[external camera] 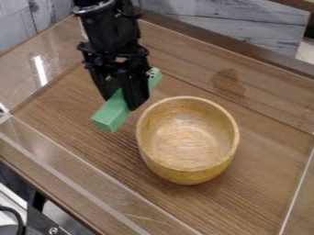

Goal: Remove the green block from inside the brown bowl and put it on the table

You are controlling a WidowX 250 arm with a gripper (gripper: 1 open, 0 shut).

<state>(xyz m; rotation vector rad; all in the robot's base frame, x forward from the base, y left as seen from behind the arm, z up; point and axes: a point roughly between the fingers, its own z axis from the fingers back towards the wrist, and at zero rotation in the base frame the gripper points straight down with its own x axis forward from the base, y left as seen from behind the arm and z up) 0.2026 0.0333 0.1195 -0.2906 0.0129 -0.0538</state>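
My black gripper [120, 92] points steeply down and is shut on the green block [113, 112], a flat bright green bar held tilted, its lower end close over the table [73, 147]. Block and gripper are left of the brown bowl [188, 139], outside its rim. The round light-brown wooden bowl stands upright and nothing shows inside it. Whether the block's lower end touches the tabletop cannot be told.
Clear plastic walls [50, 170] edge the wood-grain tabletop along the front and left. A whitish-grey wood-plank-patterned wall [258, 23] runs behind the table at the back right.
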